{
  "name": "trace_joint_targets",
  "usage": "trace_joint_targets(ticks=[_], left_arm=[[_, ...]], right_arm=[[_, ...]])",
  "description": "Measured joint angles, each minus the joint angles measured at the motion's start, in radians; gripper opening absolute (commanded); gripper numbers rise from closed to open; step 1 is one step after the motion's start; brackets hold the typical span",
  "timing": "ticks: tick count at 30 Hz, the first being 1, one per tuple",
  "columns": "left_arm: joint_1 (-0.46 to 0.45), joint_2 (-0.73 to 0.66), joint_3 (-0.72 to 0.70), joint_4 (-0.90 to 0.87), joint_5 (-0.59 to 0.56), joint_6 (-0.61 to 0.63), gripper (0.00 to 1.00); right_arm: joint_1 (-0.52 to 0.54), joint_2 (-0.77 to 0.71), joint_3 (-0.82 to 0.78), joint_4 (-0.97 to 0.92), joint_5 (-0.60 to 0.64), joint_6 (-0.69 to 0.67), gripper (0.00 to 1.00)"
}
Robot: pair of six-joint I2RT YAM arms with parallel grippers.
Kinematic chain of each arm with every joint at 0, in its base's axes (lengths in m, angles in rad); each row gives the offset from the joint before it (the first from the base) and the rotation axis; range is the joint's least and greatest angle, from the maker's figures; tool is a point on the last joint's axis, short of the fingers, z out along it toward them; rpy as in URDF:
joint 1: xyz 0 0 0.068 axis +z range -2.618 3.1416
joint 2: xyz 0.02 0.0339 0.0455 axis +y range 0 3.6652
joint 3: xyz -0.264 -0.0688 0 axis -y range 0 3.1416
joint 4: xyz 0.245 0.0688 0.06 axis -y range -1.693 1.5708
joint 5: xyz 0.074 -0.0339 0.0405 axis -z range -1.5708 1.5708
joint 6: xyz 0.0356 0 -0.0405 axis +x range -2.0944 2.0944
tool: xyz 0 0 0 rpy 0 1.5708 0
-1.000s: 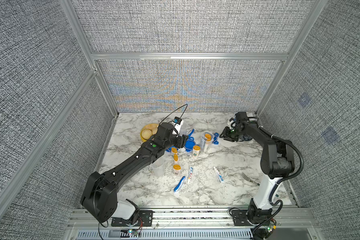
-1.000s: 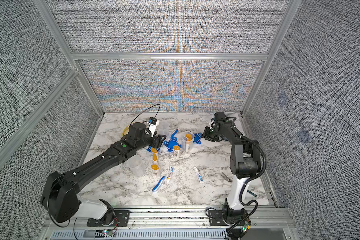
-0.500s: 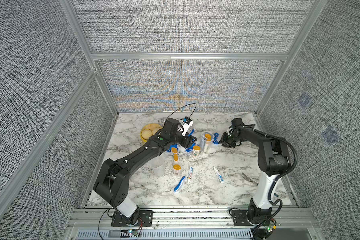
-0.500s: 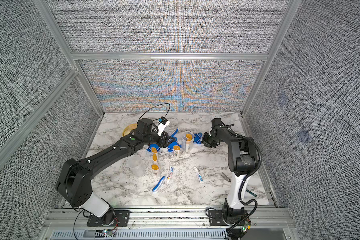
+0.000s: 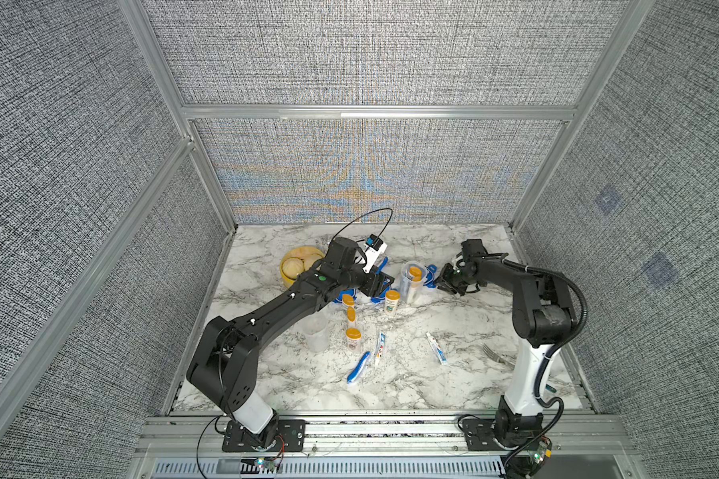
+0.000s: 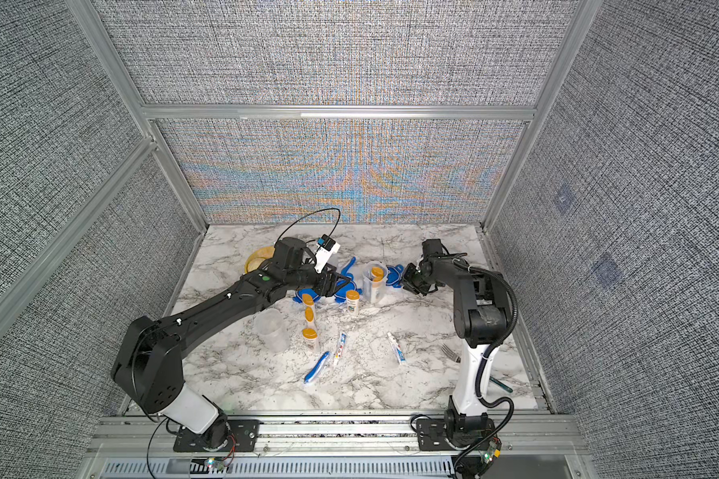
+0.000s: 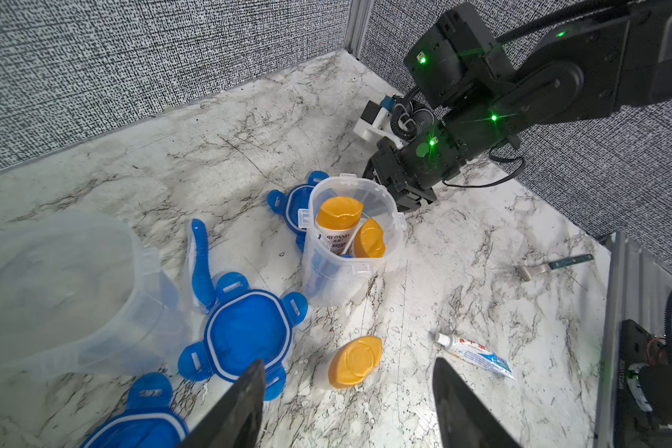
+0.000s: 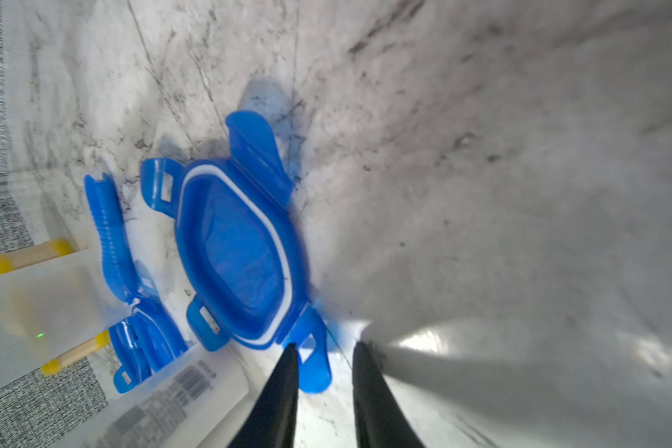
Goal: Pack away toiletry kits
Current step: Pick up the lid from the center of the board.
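A clear jar [image 5: 411, 286] [image 7: 350, 240] stands upright with two orange-capped bottles inside. Beside it a blue clip lid [image 8: 233, 248] [image 6: 395, 273] lies on the marble. My right gripper [image 8: 324, 349] [image 5: 447, 284] is low at that lid, open narrowly, with one lid tab between its fingers and a gap still showing. My left gripper [image 7: 348, 362] [image 5: 380, 284] hangs open above a standing orange-capped bottle [image 7: 355, 360] [image 5: 392, 300], not touching it. Two more lids [image 7: 247, 333], loose bottles [image 5: 353, 338], toothpaste tubes [image 5: 436, 348], a blue toothbrush [image 5: 358, 367] and an empty jar [image 5: 317, 331] lie around.
The yellow steamer with buns [image 5: 299, 265] sits at the back left, behind my left arm. A teal-handled fork lies near the right arm's base. Grey walls close in the table on three sides.
My right gripper has come down and toward the blue lid, and its jaws have narrowed around a tab. My left gripper has reached farther right, toward the jar, still open.
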Motion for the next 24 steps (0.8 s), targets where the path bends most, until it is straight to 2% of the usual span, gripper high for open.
trace_joint_targets(ticks=[5,13,19,24], left_arm=[[0.0,0.0,-0.003,0.002,0.0,0.0,0.67],[0.0,0.001,-0.006,0.003,0.0,0.0,0.67],[0.0,0.003,0.006,0.007,-0.003,0.0,0.67],[0.0,0.013,0.048,0.014,-0.012,0.015,0.68]], right_arm=[[0.001,-0.008,-0.057,0.102,-0.035,0.052,0.2],[-0.005,-0.037,-0.16,0.257,-0.045,0.166,0.01],[-0.026,-0.146,-0.255,0.295,0.006,0.194,0.0],[-0.039,-0.331,-0.301,0.282,0.04,0.143,0.0]])
